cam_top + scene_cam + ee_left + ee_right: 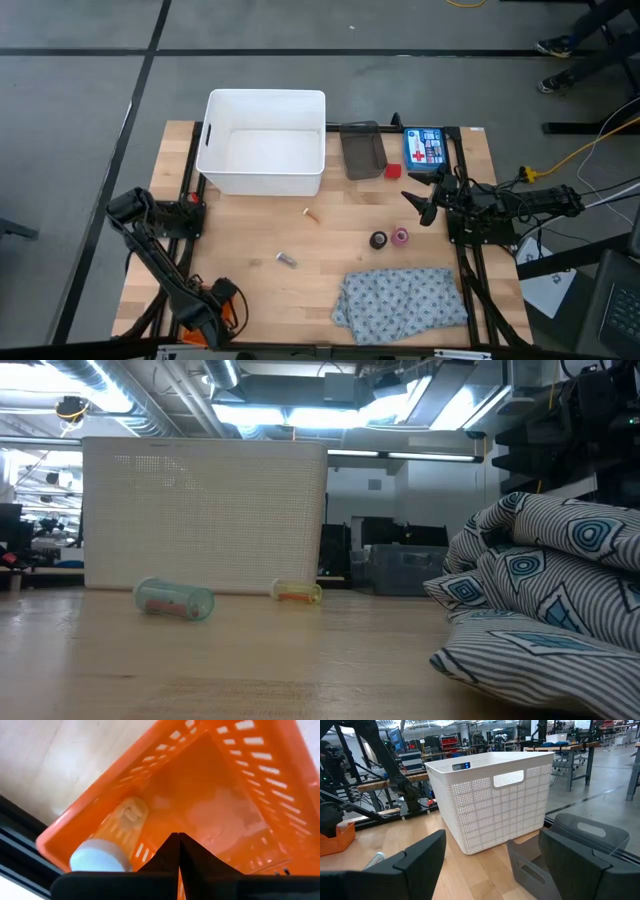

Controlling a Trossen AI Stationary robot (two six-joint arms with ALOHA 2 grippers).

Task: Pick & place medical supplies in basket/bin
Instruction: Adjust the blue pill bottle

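Right gripper (428,207) stands wide open and empty just beyond the pink roll (401,236); left gripper (178,851), shut, hangs over the small orange mesh basket (210,785) well away; recommend centring both fingers around the roll before closing

A robotics lab or workshop: a wooden table (300,250) on a grey concrete floor (80,100), rows of workbenches (560,750) and monitors (397,737) behind, exposed ceiling ducts (150,400) under fluorescent lights.
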